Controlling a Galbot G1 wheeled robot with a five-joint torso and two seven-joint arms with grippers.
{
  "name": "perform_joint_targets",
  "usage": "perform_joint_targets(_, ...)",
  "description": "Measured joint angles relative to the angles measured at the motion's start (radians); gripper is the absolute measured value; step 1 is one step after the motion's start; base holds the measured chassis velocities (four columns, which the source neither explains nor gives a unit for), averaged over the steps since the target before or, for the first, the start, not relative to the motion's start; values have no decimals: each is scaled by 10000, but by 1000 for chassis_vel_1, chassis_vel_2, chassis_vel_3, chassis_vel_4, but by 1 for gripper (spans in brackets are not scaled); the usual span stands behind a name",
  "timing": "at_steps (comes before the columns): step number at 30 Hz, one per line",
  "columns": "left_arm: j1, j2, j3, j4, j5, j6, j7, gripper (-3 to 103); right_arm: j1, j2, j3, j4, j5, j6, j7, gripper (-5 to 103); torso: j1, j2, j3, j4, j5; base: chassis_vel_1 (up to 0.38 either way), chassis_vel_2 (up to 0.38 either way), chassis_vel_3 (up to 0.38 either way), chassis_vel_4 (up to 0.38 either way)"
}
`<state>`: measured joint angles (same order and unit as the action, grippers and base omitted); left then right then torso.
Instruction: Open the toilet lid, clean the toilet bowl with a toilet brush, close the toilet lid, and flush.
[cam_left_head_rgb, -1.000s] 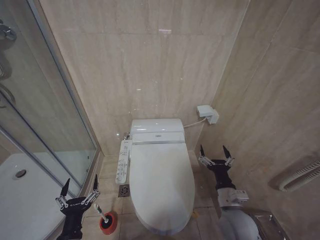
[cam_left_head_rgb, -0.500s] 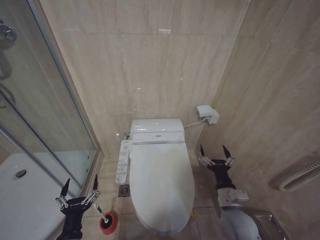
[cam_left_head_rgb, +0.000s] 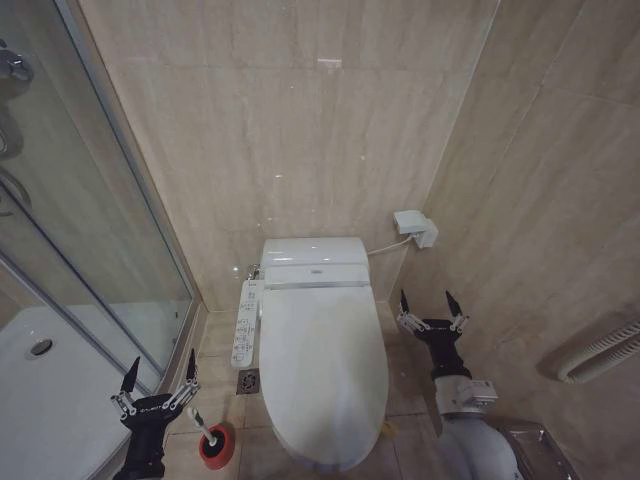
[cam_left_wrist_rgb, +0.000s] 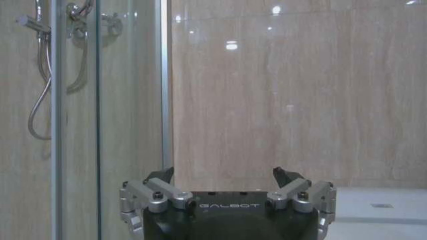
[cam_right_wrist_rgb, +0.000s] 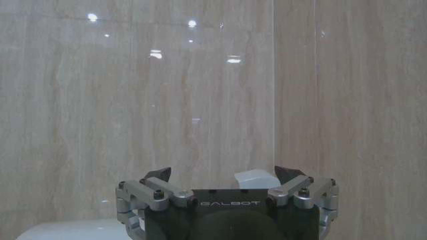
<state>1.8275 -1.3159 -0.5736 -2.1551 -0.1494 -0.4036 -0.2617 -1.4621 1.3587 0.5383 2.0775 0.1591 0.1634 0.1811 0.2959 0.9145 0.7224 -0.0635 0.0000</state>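
Toilet lid (cam_left_head_rgb: 325, 375), glossy white plastic oval, down flat over white ceramic toilet bowl (cam_left_head_rgb: 300, 452) at beige tiled wall. Slim white-handled toilet brush (cam_left_head_rgb: 203, 432) upright in round red cup (cam_left_head_rgb: 217, 446) on floor, left of bowl. Left gripper (cam_left_head_rgb: 158, 382) spread wide just beside brush. Right gripper (cam_left_head_rgb: 430, 310) spread wide, right of bowl.

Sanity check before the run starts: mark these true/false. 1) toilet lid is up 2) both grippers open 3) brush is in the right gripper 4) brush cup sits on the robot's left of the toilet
1) False. The toilet lid lies shut over the bowl.
2) True. The left gripper and the right gripper both have their fingers spread, holding nothing.
3) False. The toilet brush stands in its red cup on the floor.
4) True. It sits beside the toilet on the robot's left, near the left gripper.
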Motion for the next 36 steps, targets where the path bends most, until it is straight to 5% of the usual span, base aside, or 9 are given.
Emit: perform_joint_targets(36,0,0,0,0,0,0,0,97,0,0,0,0,0,0,0,100,0,-2,0,0,0,0,0,0,0)
